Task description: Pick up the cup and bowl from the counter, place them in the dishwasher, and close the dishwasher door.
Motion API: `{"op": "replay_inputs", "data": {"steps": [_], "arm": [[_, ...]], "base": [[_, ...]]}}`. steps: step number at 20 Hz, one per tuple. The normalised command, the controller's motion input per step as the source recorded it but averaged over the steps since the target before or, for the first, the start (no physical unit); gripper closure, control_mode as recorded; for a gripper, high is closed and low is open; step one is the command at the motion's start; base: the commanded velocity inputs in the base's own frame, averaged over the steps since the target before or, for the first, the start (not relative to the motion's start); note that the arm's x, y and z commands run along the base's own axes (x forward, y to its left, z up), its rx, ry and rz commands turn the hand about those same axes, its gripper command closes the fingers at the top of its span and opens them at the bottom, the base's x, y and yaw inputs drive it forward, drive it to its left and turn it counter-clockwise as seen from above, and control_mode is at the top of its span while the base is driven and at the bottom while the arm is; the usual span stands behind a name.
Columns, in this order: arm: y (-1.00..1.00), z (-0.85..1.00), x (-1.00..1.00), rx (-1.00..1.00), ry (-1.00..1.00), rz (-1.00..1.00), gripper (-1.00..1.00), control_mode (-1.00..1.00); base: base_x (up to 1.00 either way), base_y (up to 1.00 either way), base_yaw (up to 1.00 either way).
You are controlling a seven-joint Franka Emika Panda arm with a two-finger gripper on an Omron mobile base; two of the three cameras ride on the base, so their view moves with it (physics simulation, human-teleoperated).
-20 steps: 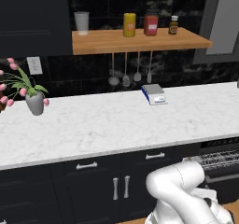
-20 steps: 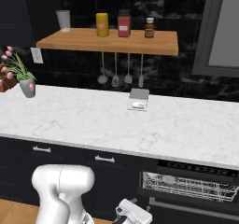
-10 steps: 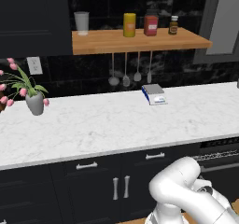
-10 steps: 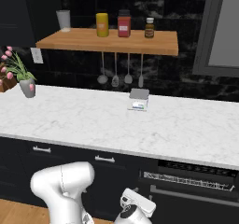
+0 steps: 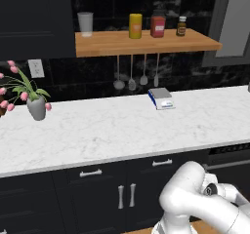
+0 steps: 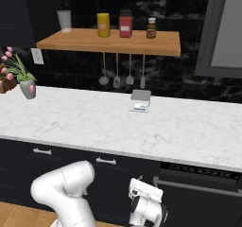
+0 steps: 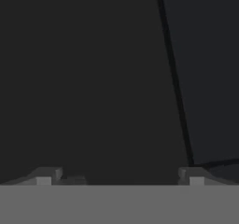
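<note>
Arm folded low in front of the cabinets. End effector (image 7: 120, 178) open, tips wide apart, nothing between them, nose close to a flat dark panel with a seam running down its right side. Dishwasher (image 6: 202, 173) sits under the right end of the table (image 6: 94, 122); door (image 6: 203, 205) nearly upright, ajar at the top, rack hidden behind it. Looks like the closing step. To do it well: push flat against the upper door near the bar, square on and not at the seam, steady until flush, fingers kept out of the gap. Flower pot (image 5: 36, 107) far left, well clear.
</note>
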Motion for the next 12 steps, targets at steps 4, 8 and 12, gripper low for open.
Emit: {"op": "replay_inputs", "data": {"steps": [4, 8, 12], "arm": [[-0.06, 0.21, 1.00, 0.00, -0.09, 0.34, -1.00, -1.00], [-0.04, 0.12, 1.00, 0.00, 0.00, 0.45, -1.00, -1.00], [0.00, 0.00, 1.00, 0.00, -0.06, 0.47, -1.00, -1.00]], "base": [[0.00, 0.00, 0.00], [0.00, 0.00, 0.00], [0.00, 0.00, 0.00]]}}
